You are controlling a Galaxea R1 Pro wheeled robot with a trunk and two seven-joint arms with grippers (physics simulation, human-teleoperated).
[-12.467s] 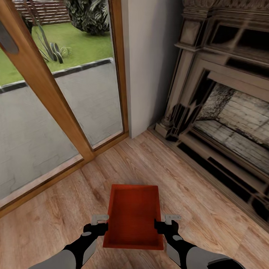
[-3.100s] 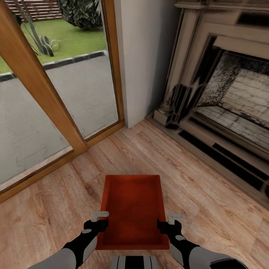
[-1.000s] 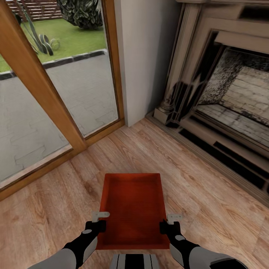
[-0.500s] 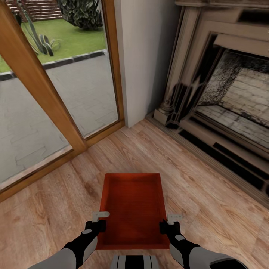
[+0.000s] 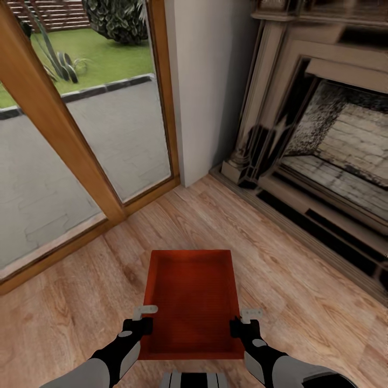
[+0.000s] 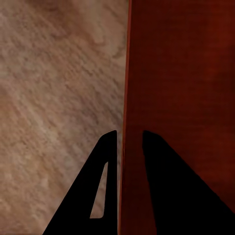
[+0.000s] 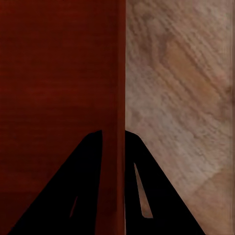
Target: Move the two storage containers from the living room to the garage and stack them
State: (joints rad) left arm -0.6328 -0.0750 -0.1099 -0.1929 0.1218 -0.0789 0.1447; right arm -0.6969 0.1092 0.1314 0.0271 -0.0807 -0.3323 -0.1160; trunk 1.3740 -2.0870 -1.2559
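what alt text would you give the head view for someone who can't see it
A red-orange rectangular open-top storage bin is held over light wood-plank floor, the left gripper and right gripper each clamped on a long side wall. Ahead stand a wood-framed glass door and a brick fireplace.

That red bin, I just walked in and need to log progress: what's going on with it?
The robot has one red-orange storage container gripped on both long sides: the left gripper is clamped over its left wall and the right gripper over its right wall, each with one jaw inside the bin and one outside. It is in the living room, over the light wood-plank floor, facing the corner between the glass door and the fireplace. The container is empty.
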